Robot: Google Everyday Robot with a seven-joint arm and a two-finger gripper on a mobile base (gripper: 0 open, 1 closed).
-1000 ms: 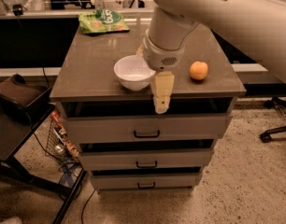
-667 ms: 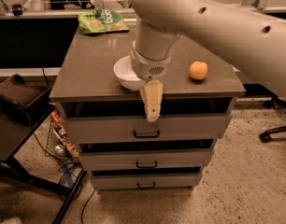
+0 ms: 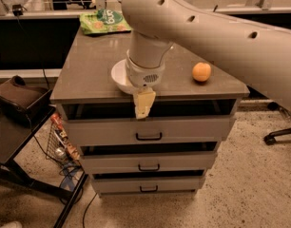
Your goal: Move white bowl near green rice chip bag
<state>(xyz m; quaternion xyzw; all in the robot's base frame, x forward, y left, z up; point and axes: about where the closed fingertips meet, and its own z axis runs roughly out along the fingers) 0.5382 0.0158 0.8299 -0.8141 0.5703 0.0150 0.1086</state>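
The white bowl (image 3: 119, 76) sits near the front edge of the grey cabinet top (image 3: 88, 75); only its left part shows, the rest is behind my arm's wrist. The green rice chip bag (image 3: 105, 22) lies flat at the back left corner of the top, well apart from the bowl. My gripper (image 3: 143, 104) points down astride the bowl's rim, hanging over the cabinet's front edge above the top drawer.
A small orange fruit (image 3: 201, 71) sits on the right side of the top. The cabinet has three drawers with handles (image 3: 149, 137). A dark low table (image 3: 12, 127) with a bag stands to the left. A chair base (image 3: 278, 134) is on the right floor.
My arm has swung left, and the gripper has moved left along the front edge. The wrist now covers most of the bowl. Bag and fruit have stayed in place; the bowl has shifted slightly left.
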